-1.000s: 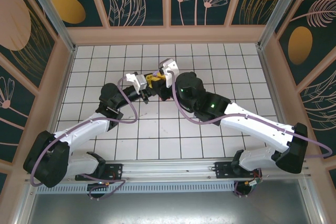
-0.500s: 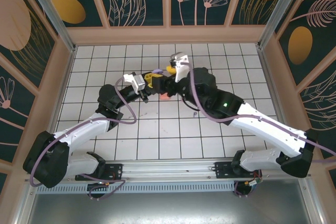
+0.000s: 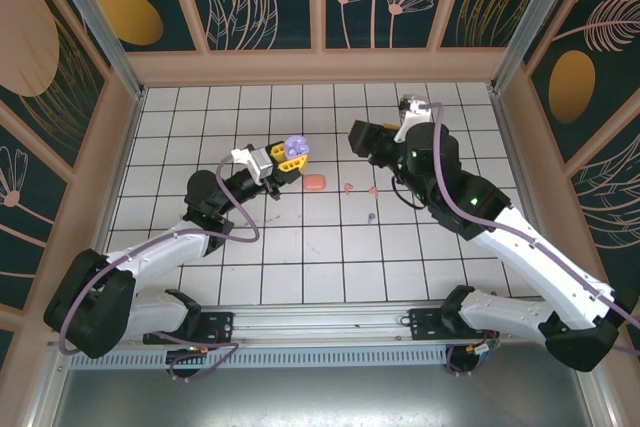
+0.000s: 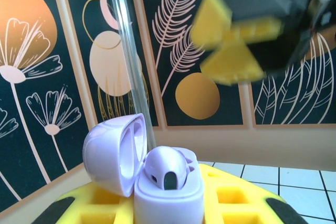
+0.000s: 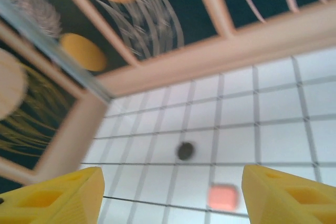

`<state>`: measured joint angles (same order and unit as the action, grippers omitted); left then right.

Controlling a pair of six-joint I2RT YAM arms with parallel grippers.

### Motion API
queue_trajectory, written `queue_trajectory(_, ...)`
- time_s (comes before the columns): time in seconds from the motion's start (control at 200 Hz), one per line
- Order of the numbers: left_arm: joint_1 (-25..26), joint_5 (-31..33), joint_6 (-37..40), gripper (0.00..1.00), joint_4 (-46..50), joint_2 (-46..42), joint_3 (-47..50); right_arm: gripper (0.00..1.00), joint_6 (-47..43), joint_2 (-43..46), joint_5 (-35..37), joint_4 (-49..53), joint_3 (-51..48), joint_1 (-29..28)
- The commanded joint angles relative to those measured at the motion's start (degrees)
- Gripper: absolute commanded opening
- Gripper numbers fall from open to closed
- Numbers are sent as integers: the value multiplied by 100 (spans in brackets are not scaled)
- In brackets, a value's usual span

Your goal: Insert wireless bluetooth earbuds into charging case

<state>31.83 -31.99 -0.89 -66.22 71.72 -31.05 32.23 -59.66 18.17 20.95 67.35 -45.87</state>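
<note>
My left gripper (image 3: 284,157) is shut on the lilac charging case (image 3: 296,145) and holds it above the tiles. In the left wrist view the case (image 4: 168,192) stands between my yellow fingers (image 4: 236,203). Its lid (image 4: 113,156) is swung open to the left, and one lilac earbud (image 4: 167,167) sits in it. My right gripper (image 3: 358,137) hangs open to the right of the case, clear of it, with nothing between its yellow fingers (image 5: 286,195). Two pink earbuds (image 3: 349,187) (image 3: 373,189) and a small lilac one (image 3: 371,217) lie on the tiles.
A pink case (image 3: 315,183) lies shut on the tiles below the held case. The right wrist view shows that case (image 5: 223,196) and a dark round thing (image 5: 185,151) beyond it. Wooden walls (image 3: 320,67) ring the white tiled floor.
My right gripper has opened and drawn back to the right, away from the lilac case. The left gripper kept its grip and stayed about where it was.
</note>
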Motion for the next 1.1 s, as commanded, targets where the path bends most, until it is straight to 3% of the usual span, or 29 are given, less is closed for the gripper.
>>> queue_trajectory(0.0, 25, 162, 11, 0, -401, -69, 48, 69, 770, -82, 11, 736, -615, 236)
queue_trajectory(0.415, 25, 264, -130, 0, -410, -133, 90, 66, 1415, -1552, -481, 737, -1932, 787)
queue_trajectory(0.636, 25, 252, -206, 0, -501, -97, 116, 62, 1625, -2429, -655, 486, -1921, 814)
queue_trajectory(1.096, 24, 268, -235, 0, -638, -71, 230, 47, 1754, -3323, -758, 283, -1535, 807)
